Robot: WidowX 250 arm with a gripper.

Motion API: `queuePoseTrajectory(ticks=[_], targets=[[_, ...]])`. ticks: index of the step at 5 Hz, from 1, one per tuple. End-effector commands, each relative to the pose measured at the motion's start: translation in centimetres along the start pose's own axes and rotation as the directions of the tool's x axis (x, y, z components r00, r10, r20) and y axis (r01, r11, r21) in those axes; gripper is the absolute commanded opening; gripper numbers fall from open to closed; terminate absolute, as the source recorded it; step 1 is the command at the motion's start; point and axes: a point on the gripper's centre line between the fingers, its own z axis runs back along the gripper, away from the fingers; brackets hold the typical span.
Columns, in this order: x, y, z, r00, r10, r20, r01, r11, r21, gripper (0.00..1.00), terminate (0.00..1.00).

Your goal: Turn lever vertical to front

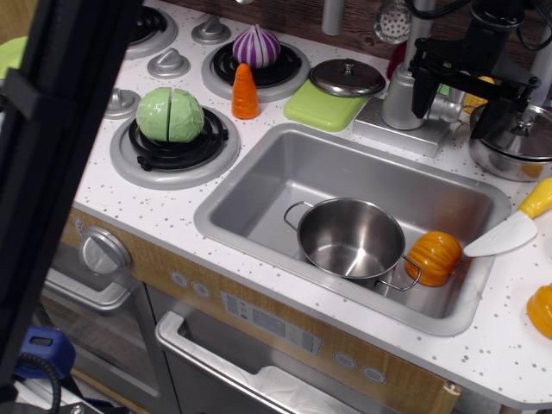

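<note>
The black gripper [448, 103] straddles the lever [454, 107] beside the faucet [402, 90], jaws spread, nothing visibly clamped; a smooth frontward sweep, contact maintained, likely serves best.

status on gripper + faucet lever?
Gripper down at the faucet, jaws straddling the lever; contact not clear. Lever sticks out sideways from the faucet body. Lidded pot close on the right; nothing else crowding it.
</note>
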Motion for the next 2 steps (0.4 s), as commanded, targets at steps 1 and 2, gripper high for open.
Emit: queuePoseTrajectory(ticks=[1, 2], targets=[[0.00, 0.00, 0.00, 1.000, 0.000, 0.000, 0.000, 1.000, 0.000, 1.00, 0.00], [-0.08, -0.10, 0.43, 0.995, 0.000, 0.097, -0.003, 0.999, 0.037, 1.00, 0.00]])
